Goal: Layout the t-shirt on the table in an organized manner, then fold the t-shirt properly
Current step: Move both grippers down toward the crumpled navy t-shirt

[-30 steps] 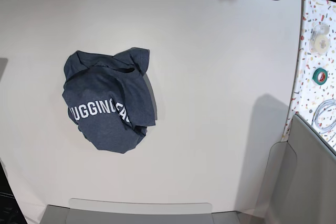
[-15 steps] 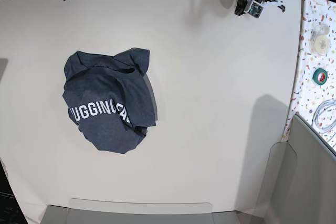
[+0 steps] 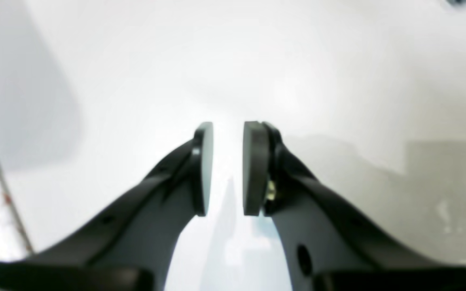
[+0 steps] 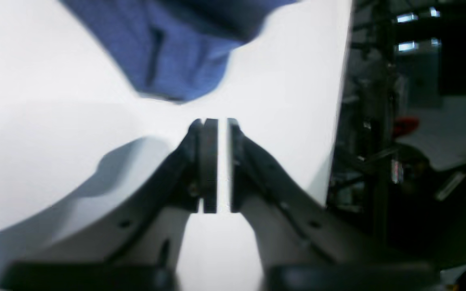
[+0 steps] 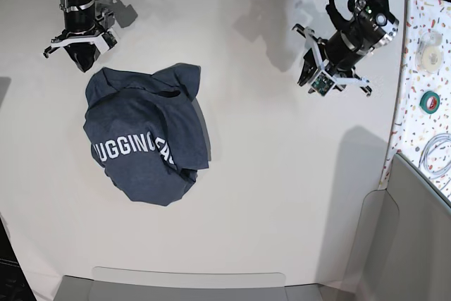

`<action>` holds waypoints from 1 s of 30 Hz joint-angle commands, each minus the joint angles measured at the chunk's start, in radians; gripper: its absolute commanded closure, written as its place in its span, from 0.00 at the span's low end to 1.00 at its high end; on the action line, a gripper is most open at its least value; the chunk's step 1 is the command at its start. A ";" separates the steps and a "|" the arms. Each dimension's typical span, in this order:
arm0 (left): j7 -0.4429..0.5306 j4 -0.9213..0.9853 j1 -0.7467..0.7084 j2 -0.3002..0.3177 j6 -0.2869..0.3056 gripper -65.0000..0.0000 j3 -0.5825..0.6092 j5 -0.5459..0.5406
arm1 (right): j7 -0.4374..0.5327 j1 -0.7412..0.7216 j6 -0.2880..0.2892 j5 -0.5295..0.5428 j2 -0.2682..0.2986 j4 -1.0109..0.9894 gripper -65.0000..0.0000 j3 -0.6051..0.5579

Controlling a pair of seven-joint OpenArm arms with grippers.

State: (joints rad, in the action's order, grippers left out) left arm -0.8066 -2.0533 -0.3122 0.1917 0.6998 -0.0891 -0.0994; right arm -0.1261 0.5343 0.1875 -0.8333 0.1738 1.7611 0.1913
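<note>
The t-shirt (image 5: 144, 139) lies crumpled in a dark navy heap on the left half of the white table (image 5: 268, 174), with white lettering showing across its front. My right gripper (image 5: 84, 60) hovers just beyond the heap's far left corner. In the right wrist view its jaws (image 4: 221, 121) stand a thin slit apart, holding nothing, and the blue cloth (image 4: 176, 52) lies a short way ahead. My left gripper (image 5: 307, 75) hangs over bare table at the far right, well away from the shirt. Its jaws (image 3: 228, 125) are parted and hold nothing.
A speckled strip (image 5: 412, 103) runs along the table's right side, carrying a white roll (image 5: 428, 47), a green tape roll (image 5: 430, 101) and a coiled cable (image 5: 437, 153). Grey panels (image 5: 187, 283) stand at the near edge and near right corner.
Both arms have come down from the far edge over the table, the right one close to the shirt. Both pairs of jaws have parted slightly. The t-shirt has not moved.
</note>
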 commanded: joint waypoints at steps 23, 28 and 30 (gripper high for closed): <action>-0.018 0.007 0.028 -0.001 -0.002 0.80 0.061 -0.010 | 0.004 -0.041 -0.016 -0.017 0.195 -0.056 0.72 -0.152; -0.018 0.007 0.026 -0.001 -0.002 0.80 0.061 -0.010 | 0.003 0.005 0.063 -0.017 0.235 0.010 0.72 -0.140; -0.018 0.007 0.025 -0.002 -0.002 0.80 0.062 -0.010 | 0.003 0.023 0.103 -0.014 0.246 0.029 0.72 -0.121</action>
State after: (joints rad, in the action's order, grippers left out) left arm -0.8387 -2.0296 -0.2913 0.1856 0.7002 -0.0235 -0.0978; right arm -0.1272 0.5522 0.3046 -0.8463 0.4023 1.7725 0.0578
